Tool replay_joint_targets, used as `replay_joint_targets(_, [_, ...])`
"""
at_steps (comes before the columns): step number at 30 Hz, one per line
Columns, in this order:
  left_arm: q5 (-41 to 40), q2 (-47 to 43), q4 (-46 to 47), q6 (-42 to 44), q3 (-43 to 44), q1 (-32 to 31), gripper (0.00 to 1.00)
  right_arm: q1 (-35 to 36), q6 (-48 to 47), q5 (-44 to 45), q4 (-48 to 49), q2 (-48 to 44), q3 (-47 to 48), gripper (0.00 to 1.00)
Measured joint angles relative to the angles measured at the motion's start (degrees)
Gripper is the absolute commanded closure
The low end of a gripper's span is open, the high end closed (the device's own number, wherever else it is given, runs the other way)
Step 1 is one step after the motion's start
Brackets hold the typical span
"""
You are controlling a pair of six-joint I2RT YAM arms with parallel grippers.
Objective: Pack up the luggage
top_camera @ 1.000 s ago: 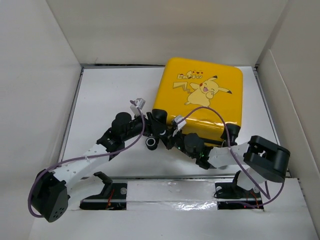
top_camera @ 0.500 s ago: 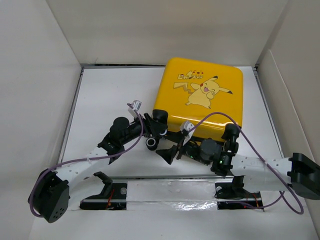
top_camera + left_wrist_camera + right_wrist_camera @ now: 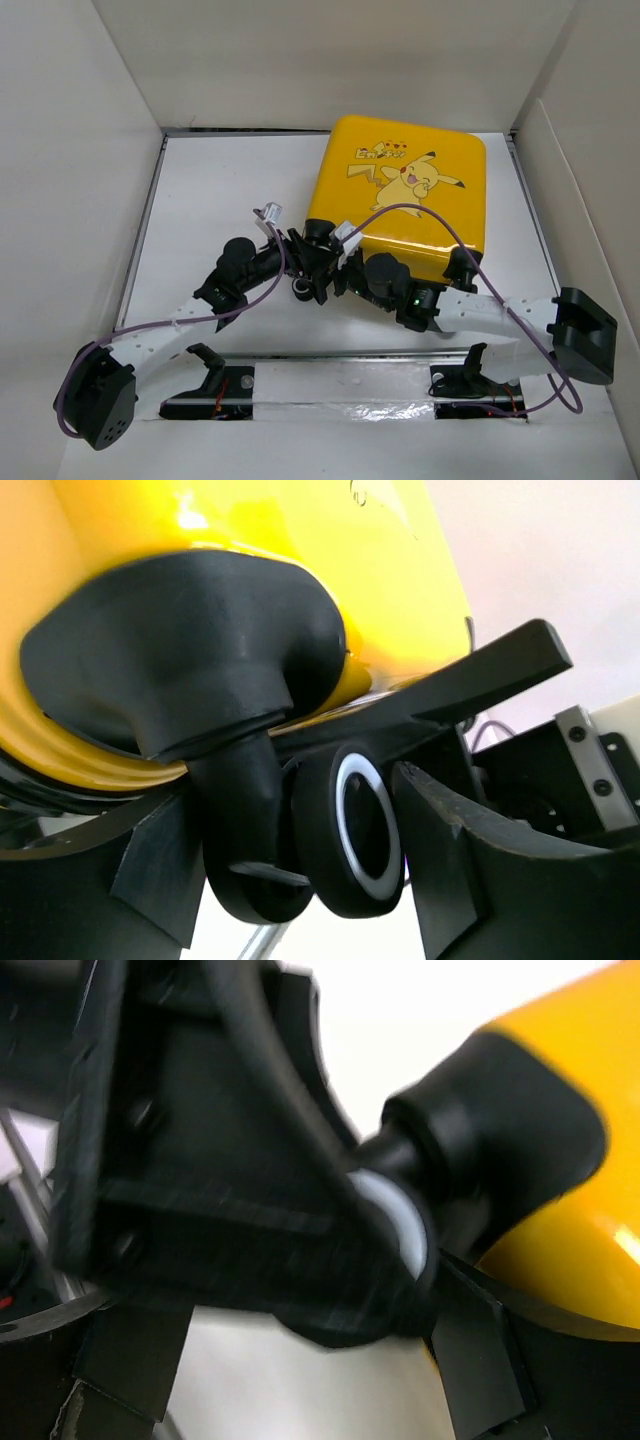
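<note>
Top external | yellow suitcase (image 3: 405, 195) lies flat, print up, toward 1 o'clock on the table (image 3: 220, 190) | left tool (image 3: 300, 820) spread, fingers either side of the caster wheel (image 3: 355, 830) at the case's 7 o'clock corner, contact unclear | right tool (image 3: 300, 1350) spread wide beside that same corner, holding nothing

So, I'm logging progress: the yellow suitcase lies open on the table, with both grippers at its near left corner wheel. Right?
Not open: the top view shows the suitcase shut on the table. The left gripper and right gripper are at its near left corner wheel.
</note>
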Motion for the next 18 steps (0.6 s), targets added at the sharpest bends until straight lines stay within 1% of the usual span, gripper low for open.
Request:
replay_joint_targets(2, [0.4,-0.3,0.2,-0.4,-0.2,0.0,0.34,-0.4,-0.2,0.4,1.2,0.9,0.6,0.08])
replay_joint_targets(6, [0.6,-0.7,0.6,-1.6,-0.6,0.2,0.33,-0.4,-0.8,0.9,3.3,2.4,0.6,0.14])
replay_joint_targets(7, [0.4,-0.8,0.7,-1.8,-0.7,0.2,0.33,-0.4,-1.0,1.1,3.8,2.8,0.6,0.18])
replay_joint_targets(9, [0.0,-0.9,0.8,-2.3,-0.8,0.4,0.33,-0.4,-1.3,1.6,4.6,3.5,0.6,0.19])
replay_joint_targets(13, [-0.4,-1.2,0.8,-2.5,-0.8,0.5,0.33,-0.4,-1.2,2.1,6.7,3.8,-0.1,0.15])
replay_joint_targets(16, [0.0,-1.5,0.8,-2.3,-1.1,0.4,0.34,-0.4,-0.5,2.5,9.5,3.1,-2.1,0.2])
replay_joint_targets(18, [0.3,-1.5,1.0,-2.2,-1.2,0.3,0.34,-1.1,0.3,2.7,10.9,2.2,-3.6,0.22])
